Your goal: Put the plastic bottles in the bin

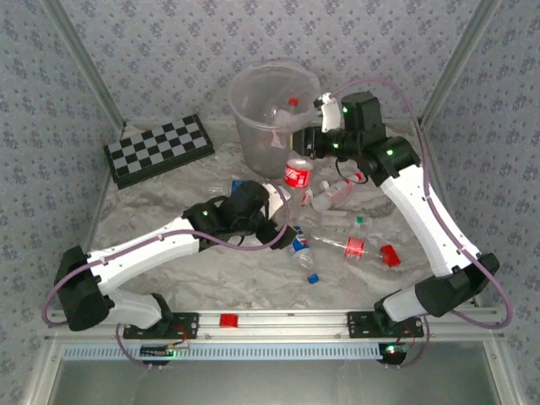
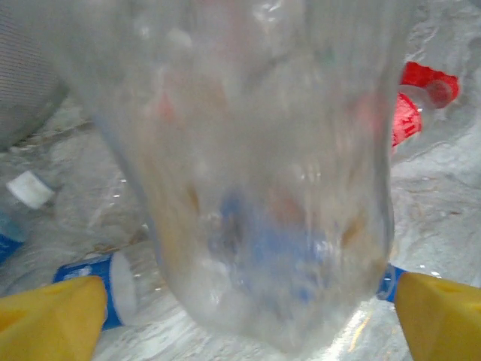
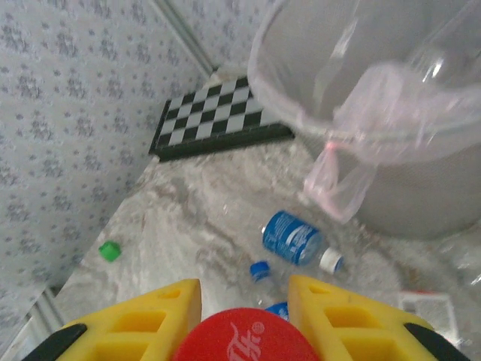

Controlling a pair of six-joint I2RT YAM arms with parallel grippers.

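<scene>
Marbled grey tabletop (image 1: 211,270) carried crinkly clear bottles (image 1: 350,247) strewn at centre frame, below the bin (image 1: 253,126), a tapered translucent tub with a thin liner (image 3: 338,177) knotted over its rim; its contents could not be told. Left gripper (image 2: 248,301) stood released, yellow fingers wide either side of a clear bottle (image 2: 263,150). Right gripper (image 3: 244,289) was clenched on a red-marked bottle (image 3: 240,335) beside the bin's rim.

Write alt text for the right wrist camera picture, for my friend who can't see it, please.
The right claw grips a plastic bottle, red with white lettering, between its two yellow fingers, with the translucent lined bin at upper right. On the marbled table beyond lie a blue-labelled bottle, a blue cap and a green cap; a chessboard lies by the wall.
</scene>
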